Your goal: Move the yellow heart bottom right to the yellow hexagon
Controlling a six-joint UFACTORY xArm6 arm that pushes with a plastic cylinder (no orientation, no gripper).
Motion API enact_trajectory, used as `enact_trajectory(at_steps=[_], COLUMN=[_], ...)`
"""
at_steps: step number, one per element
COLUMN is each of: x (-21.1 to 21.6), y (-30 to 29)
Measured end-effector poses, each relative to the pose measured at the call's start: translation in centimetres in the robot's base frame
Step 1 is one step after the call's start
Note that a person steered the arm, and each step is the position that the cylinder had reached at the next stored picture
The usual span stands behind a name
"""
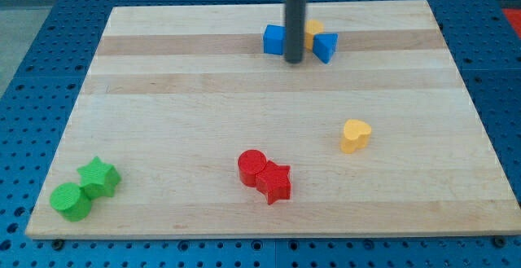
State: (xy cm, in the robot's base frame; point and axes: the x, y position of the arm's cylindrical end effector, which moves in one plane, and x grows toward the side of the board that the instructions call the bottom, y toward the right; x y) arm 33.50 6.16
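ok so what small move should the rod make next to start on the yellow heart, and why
Probably pull my tip away from the top cluster and toward the view's bottom right, nearer the yellow heart block. The tip sits between the two blue blocks, right by the partly hidden yellow hexagon block, far from the heart.

Arm: enters from the view's top edge, just right of centre; only a dark rounded housing shows there.
Rod: straight, dark grey, upright, running down from the housing.
My tip (294, 60): lower end of the rod, in the upper part of the view, right of centre.
Contact: cannot tell whether it touches the surface.
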Motion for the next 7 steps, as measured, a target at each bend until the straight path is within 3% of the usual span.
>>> enact_trajectory(at_steps=[1, 2, 4, 7], x=[-0.4, -3.0, -9.0, -14.3], y=[2.8, 1.3, -6.9, -17.8])
